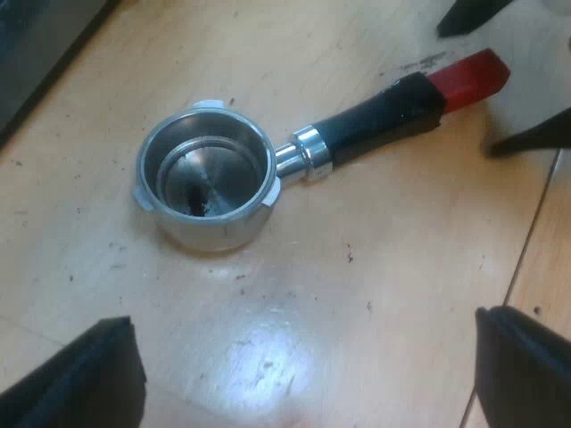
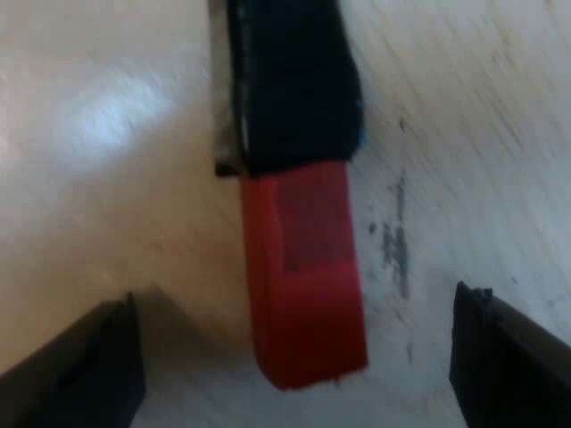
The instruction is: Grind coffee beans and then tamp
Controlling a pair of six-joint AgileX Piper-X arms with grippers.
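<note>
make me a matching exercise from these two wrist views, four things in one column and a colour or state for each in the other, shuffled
Column one
1 metal holder's basket
2 handle's end
3 left hand
4 right hand

Column two
a open, fingers on either side of the handle's end
b red
c almost empty, a few dark specks inside
d open, above the wooden table near the basket

Pairs: 1-c, 2-b, 3-d, 4-a
</note>
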